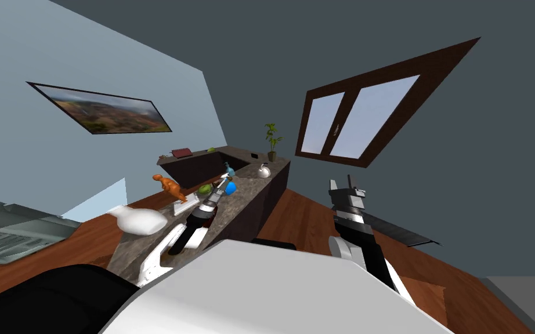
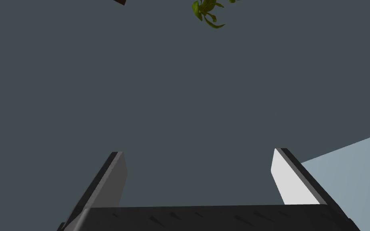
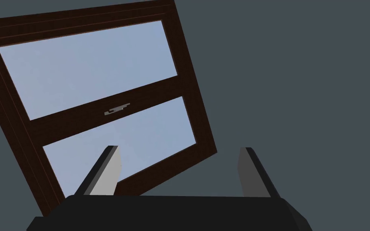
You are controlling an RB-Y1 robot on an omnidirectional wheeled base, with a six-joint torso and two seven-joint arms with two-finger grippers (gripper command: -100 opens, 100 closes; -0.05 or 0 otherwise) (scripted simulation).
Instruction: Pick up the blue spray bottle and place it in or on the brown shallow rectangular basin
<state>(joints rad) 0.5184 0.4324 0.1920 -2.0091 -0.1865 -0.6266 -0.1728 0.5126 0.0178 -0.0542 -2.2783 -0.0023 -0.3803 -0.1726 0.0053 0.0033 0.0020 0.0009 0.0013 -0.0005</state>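
Mottled counter (image 1: 252,194) ahead | left fingers (image 2: 114,180) spread, empty | right fingers (image 3: 110,172) spread, empty

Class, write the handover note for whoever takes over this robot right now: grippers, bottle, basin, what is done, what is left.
Left gripper: open, empty, out over the counter, aimed at the wall.
Right gripper: open, empty, raised beside the counter.
Blue spray bottle: on the counter beside the left fingertips, not gripped.
Brown basin: on the counter beside the left forearm, nearer than the bottle.
Done: approach.
Left: grasp, lift, place in basin.
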